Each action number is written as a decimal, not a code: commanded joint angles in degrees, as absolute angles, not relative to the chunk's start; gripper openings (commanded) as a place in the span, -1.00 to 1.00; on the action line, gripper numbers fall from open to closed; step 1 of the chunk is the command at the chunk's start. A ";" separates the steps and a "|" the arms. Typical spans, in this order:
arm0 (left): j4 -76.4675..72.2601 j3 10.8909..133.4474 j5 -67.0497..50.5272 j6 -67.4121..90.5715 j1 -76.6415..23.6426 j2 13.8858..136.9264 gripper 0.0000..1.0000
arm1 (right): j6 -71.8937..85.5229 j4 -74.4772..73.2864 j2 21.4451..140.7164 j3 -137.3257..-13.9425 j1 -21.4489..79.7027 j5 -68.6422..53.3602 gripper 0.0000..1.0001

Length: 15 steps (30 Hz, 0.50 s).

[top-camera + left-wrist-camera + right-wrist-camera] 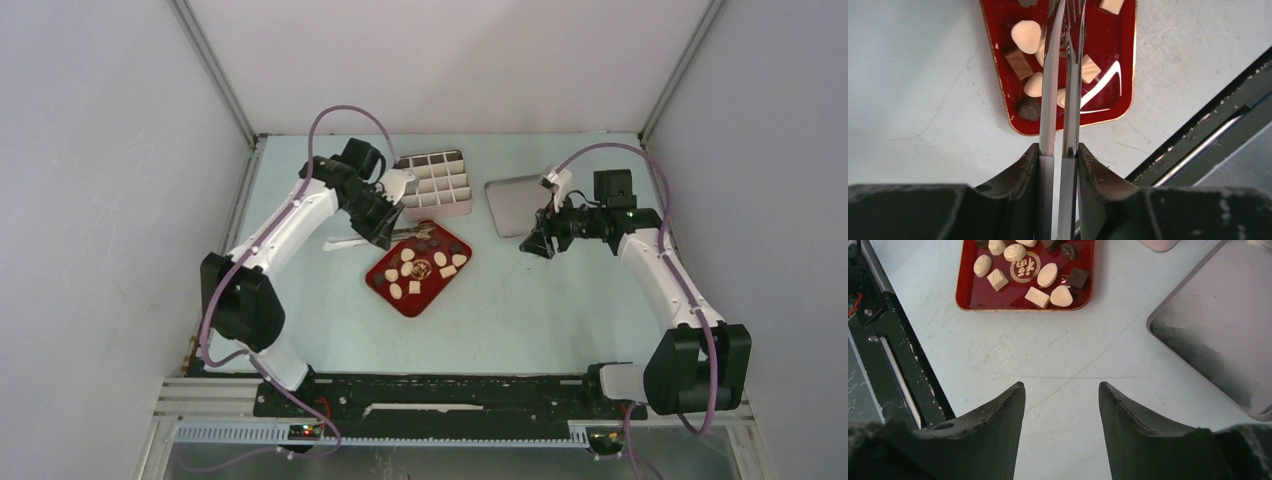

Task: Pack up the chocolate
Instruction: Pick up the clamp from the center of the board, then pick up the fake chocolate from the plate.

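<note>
Mid-table sits a red rectangular tray with a thin gold rim (967, 292), turned at an angle. The small chocolate pieces (1047, 275) lie on it, cream-white and dark brown ones scattered around a round gold emblem (1024, 267). Just behind the tray is a pale box divided into a grid of compartments (432, 185). To its right, a shallow silver rectangular tin (518, 205) lies flat. The pale blue table (1073, 355) shows bare between the tin and the tray.

Over to the left arm: it reaches forward and inward from its base, elbow up, wrist tipped down at the tray's far-left corner. The left gripper (1059, 150) is clamped on a pair of slim metal tongs (1048, 90), fingers (1030, 167) pressed against both blades. The blades run nearly parallel with only a narrow gap, stretching out over the tray and crossing above several cream pieces. Their tips run off the top of the wrist view, so I cannot tell whether they pinch a piece. The handle end sticks out behind the gripper towards the left.

The right arm stretches forward with its forearm leaning inward. The right gripper (1062, 387) hangs over bare table beside the tin's near edge, facing the tray. Its jaws are spread wide, with nothing between them.
</note>
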<state>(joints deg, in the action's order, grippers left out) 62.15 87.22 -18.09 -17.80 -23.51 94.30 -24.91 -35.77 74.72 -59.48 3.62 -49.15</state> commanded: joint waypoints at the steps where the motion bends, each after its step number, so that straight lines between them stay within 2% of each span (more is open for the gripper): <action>1: 67.04 90.79 -22.77 -16.25 -23.73 95.19 -0.32 | -25.86 -34.40 74.61 -59.57 3.45 -49.04 0.18; 15: 64.56 89.85 -19.11 -11.12 -28.40 98.68 -0.05 | -27.67 -35.42 76.12 -59.58 3.79 -48.61 0.18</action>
<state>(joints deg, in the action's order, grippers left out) 65.25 87.77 -20.03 -13.56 -26.83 97.06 -26.44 -35.88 75.85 -59.40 3.62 -49.01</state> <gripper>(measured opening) 0.471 0.587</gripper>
